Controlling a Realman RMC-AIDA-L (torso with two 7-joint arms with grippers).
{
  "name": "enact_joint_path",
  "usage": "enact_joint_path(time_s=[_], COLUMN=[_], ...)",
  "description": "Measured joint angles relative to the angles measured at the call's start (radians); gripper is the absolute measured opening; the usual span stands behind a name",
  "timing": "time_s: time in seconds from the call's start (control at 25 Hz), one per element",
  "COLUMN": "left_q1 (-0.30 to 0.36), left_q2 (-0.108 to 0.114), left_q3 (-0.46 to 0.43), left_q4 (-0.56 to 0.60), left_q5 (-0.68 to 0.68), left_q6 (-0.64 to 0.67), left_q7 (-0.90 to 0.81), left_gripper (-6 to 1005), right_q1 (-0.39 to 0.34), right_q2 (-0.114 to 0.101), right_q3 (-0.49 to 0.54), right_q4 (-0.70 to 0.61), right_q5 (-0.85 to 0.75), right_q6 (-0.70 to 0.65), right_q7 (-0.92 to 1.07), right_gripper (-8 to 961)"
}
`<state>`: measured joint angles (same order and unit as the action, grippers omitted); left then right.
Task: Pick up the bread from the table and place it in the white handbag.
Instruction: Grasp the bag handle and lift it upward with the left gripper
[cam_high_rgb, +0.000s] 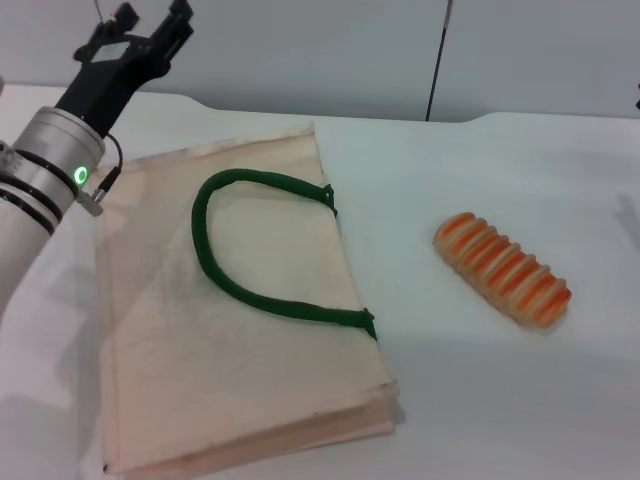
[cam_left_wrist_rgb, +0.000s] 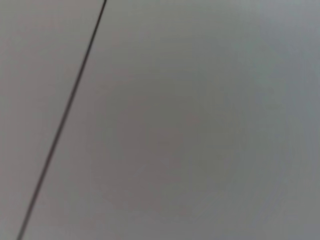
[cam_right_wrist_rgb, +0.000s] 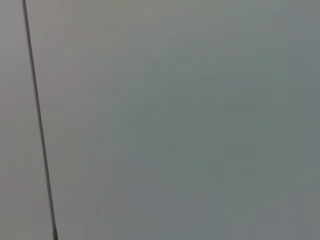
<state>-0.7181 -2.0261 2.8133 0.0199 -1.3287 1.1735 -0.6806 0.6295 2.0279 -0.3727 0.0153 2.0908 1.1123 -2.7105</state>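
Bread (cam_high_rgb: 503, 270) is seen lying on the table (cam_high_rgb: 520, 400), on the robot's right side, well apart from the white handbag (cam_high_rgb: 235, 330) and untouched by any gripper. Its long axis is set diagonally, and orange crosswise stripes are shown along its tan top.

The table is presented as a broad white surface filling most of the head view, with a grey wall (cam_high_rgb: 330, 50) behind it; a thin dark vertical seam (cam_high_rgb: 438, 60) is seen in that wall. The same plain grey surface with one dark line is all that is shown in both wrist views (nothing of the workspace is visible there).

The white handbag is laid flat on the robot's left half of the table, its dark green handle (cam_high_rgb: 255, 250) looped across the cloth and resting on it.

The left arm is raised above the far left corner of the bag, its silver forearm marked by a green light ring (cam_high_rgb: 80, 176). The left gripper (cam_high_rgb: 150, 25) is pointed up and away towards the wall, its black fingers held apart with nothing between them. The right gripper is not visible in any view.
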Motion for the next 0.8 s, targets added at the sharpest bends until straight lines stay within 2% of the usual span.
enact_joint_path(time_s=[0.16, 0.24, 0.32, 0.48, 0.64, 0.8], left_q1=[-0.020, -0.043, -0.069, -0.131, -0.175, -0.218], left_q2=[0.006, 0.015, 0.032, 0.077, 0.089, 0.101], left_q3=[0.001, 0.012, 0.036, 0.053, 0.053, 0.052], left_q4=[-0.108, -0.192, -0.279, -0.455, -0.583, -0.650], left_q5=[0.173, 0.286, 0.403, 0.668, 0.830, 1.006], left_q6=[0.051, 0.069, 0.079, 0.157, 0.254, 0.342], left_q7=[-0.169, -0.304, -0.482, -0.833, -0.995, -1.088], left_gripper=[832, 831, 830, 821, 805, 790], right_q1=[-0.001, -0.001, -0.001, 0.000, -0.002, -0.003], right_q2=[0.000, 0.000, 0.000, 0.000, 0.000, 0.000], right_q3=[0.000, 0.000, 0.000, 0.000, 0.000, 0.000], right_q4=[0.000, -0.002, -0.003, -0.003, -0.003, -0.003], right_q5=[0.000, 0.000, 0.000, 0.000, 0.000, 0.000], right_q6=[-0.001, -0.002, -0.002, -0.002, -0.003, -0.003], right_q7=[0.000, 0.000, 0.000, 0.000, 0.000, 0.000], right_gripper=[877, 875, 874, 872, 870, 868])
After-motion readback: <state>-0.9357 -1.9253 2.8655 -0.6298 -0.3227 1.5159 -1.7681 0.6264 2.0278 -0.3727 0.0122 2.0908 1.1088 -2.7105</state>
